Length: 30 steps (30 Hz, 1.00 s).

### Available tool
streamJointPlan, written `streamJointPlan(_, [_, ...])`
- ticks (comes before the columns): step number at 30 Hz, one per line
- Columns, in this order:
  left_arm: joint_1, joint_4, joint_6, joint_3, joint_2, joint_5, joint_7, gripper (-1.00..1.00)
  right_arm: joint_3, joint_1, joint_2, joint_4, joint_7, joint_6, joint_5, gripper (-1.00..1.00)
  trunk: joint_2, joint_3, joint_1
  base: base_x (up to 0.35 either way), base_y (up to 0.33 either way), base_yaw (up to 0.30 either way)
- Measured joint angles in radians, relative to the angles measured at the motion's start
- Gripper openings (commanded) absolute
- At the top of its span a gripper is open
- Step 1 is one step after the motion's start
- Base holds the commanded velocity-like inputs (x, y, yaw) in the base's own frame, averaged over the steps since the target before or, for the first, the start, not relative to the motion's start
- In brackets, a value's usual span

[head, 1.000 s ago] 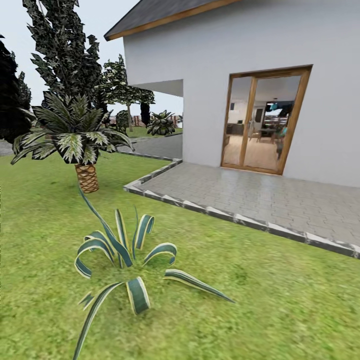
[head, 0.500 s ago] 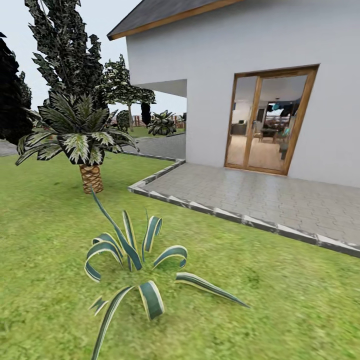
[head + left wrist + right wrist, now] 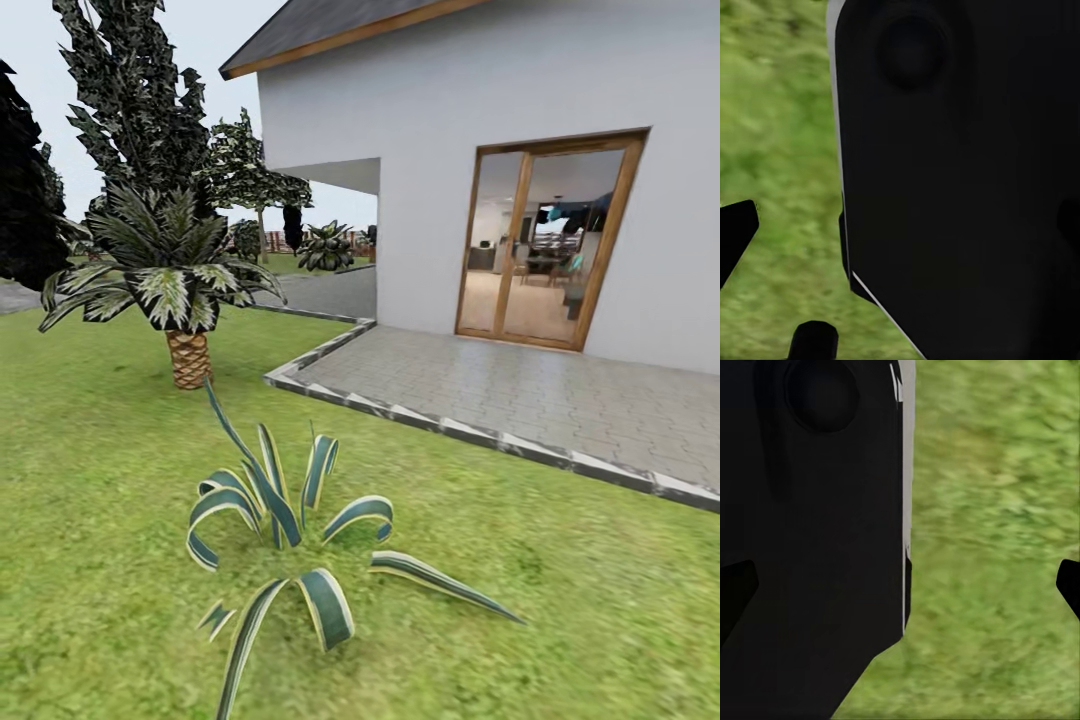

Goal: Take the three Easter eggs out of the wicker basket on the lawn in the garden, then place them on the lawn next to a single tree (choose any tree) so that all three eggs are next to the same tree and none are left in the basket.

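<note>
Both wrist views look down past a large black body panel of the robot onto bright green, patchy lawn (image 3: 997,547), with dark fingertip corners at the picture edges. On the right gripper (image 3: 900,585) one dark tip shows at each side with grass and the panel between, so the jaws look spread and hold nothing. On the left gripper (image 3: 900,225) one tip is plain and the other is lost against the panel — I cannot tell how far it is open, though nothing sits between its fingers.

Beyond the jaws, in the head view, a low striped plant with curling green-and-cream blades (image 3: 290,540) sits closest on the grass. Farther off stands a short palm with a brown scaly trunk (image 3: 188,358), then the grey paved patio with its pale stone kerb (image 3: 520,390), the white house with wood-framed glass doors (image 3: 545,250), and tall dark mottled trees (image 3: 130,100) at the back.

By my judgement the step in hand is the drive in search of the wicker basket and its eggs — neither can be seen here. Next comes turning or rolling on across the lawn until the basket comes into sight, then stopping within reach of it.
</note>
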Motion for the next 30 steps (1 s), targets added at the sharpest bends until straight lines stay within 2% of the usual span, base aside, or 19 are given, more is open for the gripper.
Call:
streamJointPlan(13, [0.000, 0.000, 0.000, 0.001, -0.002, 0.003, 0.004, 1.00, 0.000, 0.000, 0.000, 0.000, 0.000, 0.000, 0.000, 1.00, 0.000, 0.000, 0.000, 0.004, 0.010, -0.002])
streamJointPlan(21, [0.000, 0.001, 0.000, 0.001, -0.002, 0.003, 0.004, 1.00, -0.001, 0.000, 0.000, 0.001, 0.002, 0.000, -0.001, 1.00, 0.000, 0.000, 0.000, 0.000, 0.000, -0.196])
streamJointPlan(30, [0.000, 0.001, 0.000, 0.001, -0.001, 0.003, 0.000, 1.00, -0.002, 0.000, 0.000, 0.001, 0.000, 0.000, -0.001, 1.00, 0.000, 0.000, 0.000, -0.004, 0.056, -0.019])
